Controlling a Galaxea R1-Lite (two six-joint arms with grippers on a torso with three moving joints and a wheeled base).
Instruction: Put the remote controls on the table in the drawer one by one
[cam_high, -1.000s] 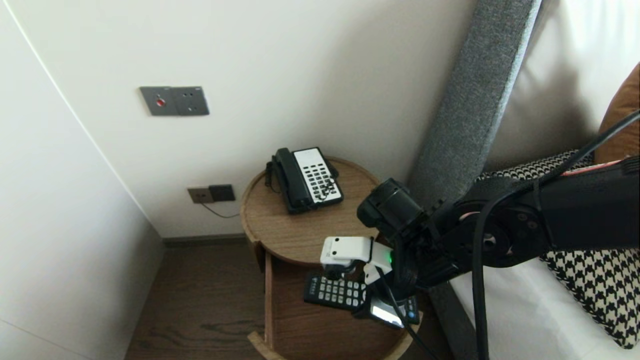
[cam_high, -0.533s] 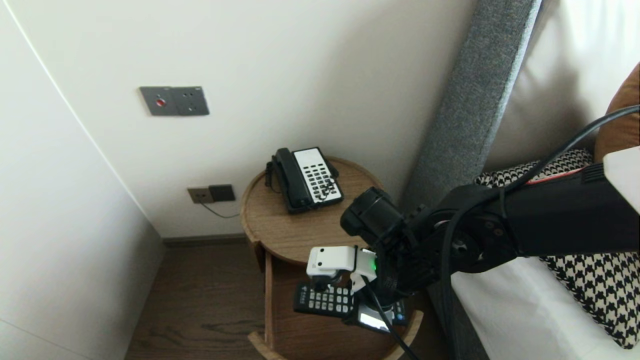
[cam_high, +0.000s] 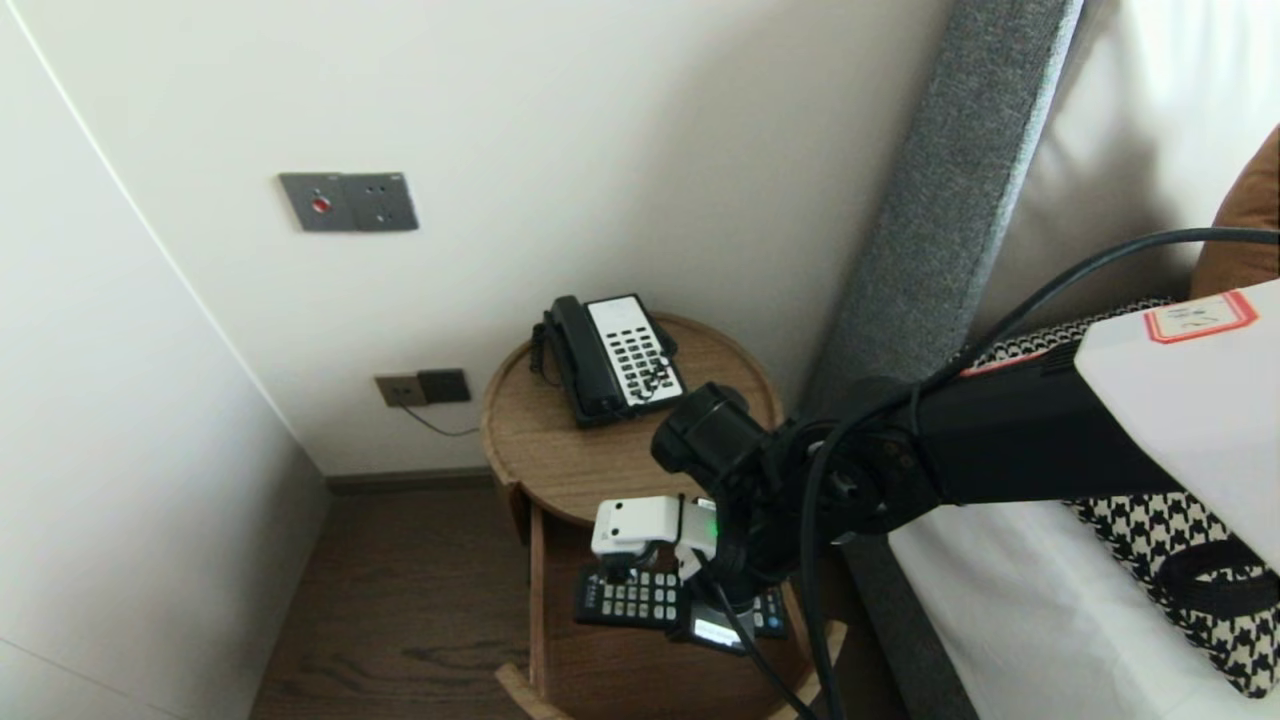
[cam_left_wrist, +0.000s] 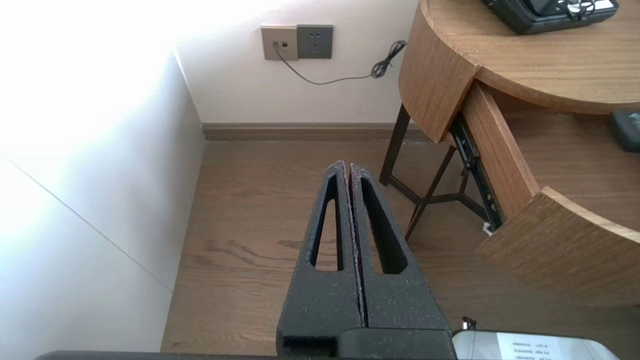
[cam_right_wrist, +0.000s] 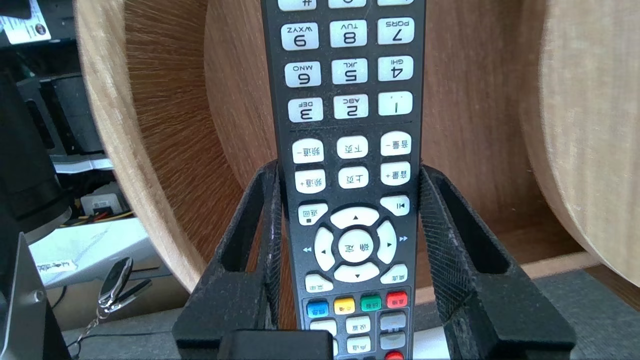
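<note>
A black remote control (cam_right_wrist: 350, 125) with white buttons lies lengthwise between the fingers of my right gripper (cam_right_wrist: 350, 172), which press on its two long sides. The head view shows the remote (cam_high: 625, 598) hanging level, just above the inside of the pulled-out drawer (cam_high: 620, 670) of the round wooden bedside table (cam_high: 590, 460). My right gripper (cam_high: 680, 605) reaches in from the bed side, under its white wrist camera. My left gripper (cam_left_wrist: 348, 167) hangs shut and empty over the wooden floor, beside the table's legs.
A black and white telephone (cam_high: 612, 357) stands at the back of the table top. The grey headboard (cam_high: 940, 200) and the bed with a houndstooth pillow (cam_high: 1200, 560) are to the right. Wall sockets (cam_high: 422, 387) and a corded plug sit to the left of the table.
My right arm has carried the remote leftward and lower over the open drawer. The left arm has not moved.
</note>
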